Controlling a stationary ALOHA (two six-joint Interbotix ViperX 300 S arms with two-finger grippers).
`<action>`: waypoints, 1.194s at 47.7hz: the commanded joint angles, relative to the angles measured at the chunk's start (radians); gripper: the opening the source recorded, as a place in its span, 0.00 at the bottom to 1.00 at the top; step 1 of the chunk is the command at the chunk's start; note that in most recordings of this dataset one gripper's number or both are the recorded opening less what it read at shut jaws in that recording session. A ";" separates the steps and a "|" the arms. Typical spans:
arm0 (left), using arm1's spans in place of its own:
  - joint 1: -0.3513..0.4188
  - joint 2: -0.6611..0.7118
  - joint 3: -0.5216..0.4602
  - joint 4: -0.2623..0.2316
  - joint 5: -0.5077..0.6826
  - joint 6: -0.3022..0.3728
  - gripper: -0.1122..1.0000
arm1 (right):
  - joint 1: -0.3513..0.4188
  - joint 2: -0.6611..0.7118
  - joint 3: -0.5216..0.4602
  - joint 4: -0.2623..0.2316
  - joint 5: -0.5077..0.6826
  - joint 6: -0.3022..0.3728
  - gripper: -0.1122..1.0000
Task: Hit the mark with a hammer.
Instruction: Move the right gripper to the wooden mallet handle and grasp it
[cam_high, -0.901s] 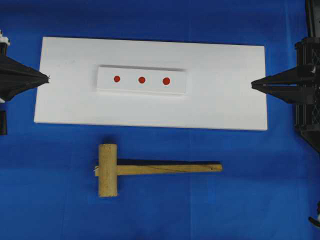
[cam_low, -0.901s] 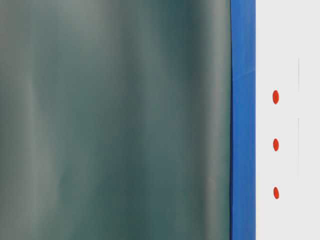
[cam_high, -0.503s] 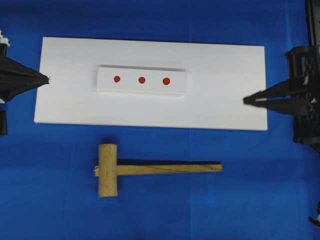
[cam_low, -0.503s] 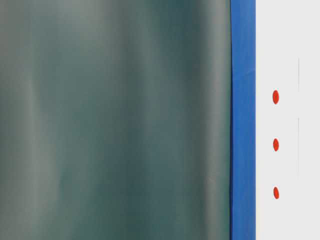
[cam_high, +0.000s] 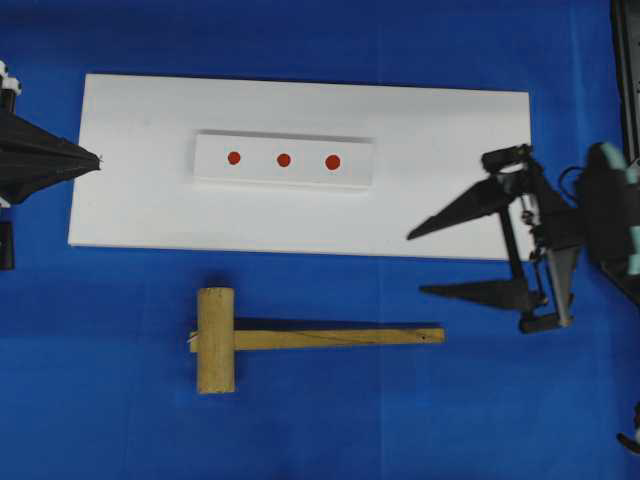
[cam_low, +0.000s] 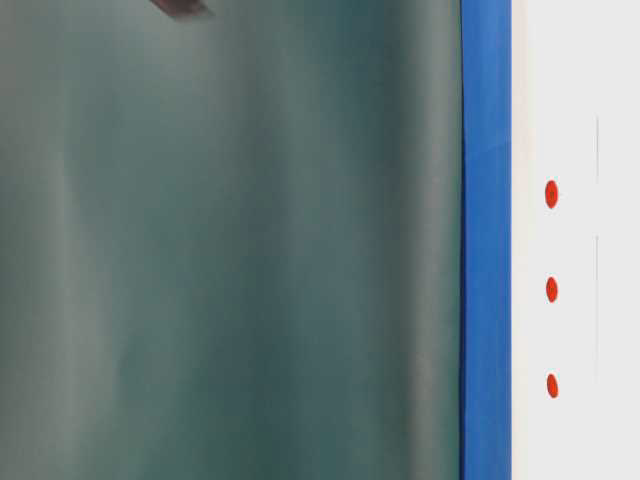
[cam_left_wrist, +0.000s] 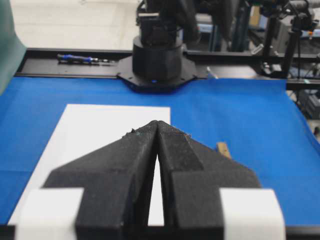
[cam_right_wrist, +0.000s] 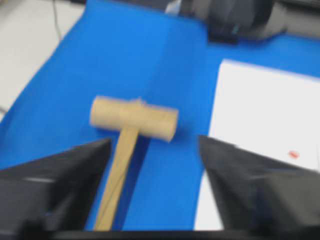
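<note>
Overhead view: the mark (cam_high: 234, 157), smallest red dot, sits at the left end of a three-dot row on a white block (cam_high: 283, 180). Middle dot (cam_high: 284, 159) and largest dot (cam_high: 333, 161) run off to its right. Nothing touches the mark.

Block lies on a white board (cam_high: 430, 140), toward the board's left-centre. Board rests on a blue cloth (cam_high: 320, 420).

The hammer (cam_high: 300, 338) lies flat on the cloth just below the board's lower edge, apart from it. Thick cylindrical head (cam_high: 215, 340) at left, standing crosswise; squared handle runs straight to the right. Head sits roughly below the mark. No claw on it.

Right gripper (cam_high: 418, 262) at the right side, jaws spread wide and empty. Upper finger lies over the board's lower right corner, lower finger over the cloth; tips point left, already past the handle's end and above it in the picture. Right wrist view, blurred: hammer (cam_right_wrist: 127, 145) seen between the two spread fingers, head farthest from the camera.

Left gripper (cam_high: 97, 157) at the board's left edge, clenched to a point, holding nothing. Left wrist view confirms: fingertips (cam_left_wrist: 150, 131) meet at the front over the white board (cam_left_wrist: 100, 125).

Table-level view: three red dots on white, mostly a blurred green surface (cam_low: 230, 250).
</note>
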 joint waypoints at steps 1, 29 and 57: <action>-0.002 0.003 -0.018 -0.002 -0.005 0.000 0.10 | 0.014 0.035 -0.043 0.003 0.035 0.023 0.77; 0.000 0.003 -0.011 -0.002 -0.005 -0.002 0.10 | 0.058 0.451 -0.132 0.058 -0.140 0.094 0.91; 0.031 0.002 0.014 -0.002 -0.005 -0.002 0.10 | 0.106 0.813 -0.244 0.210 -0.299 0.094 0.91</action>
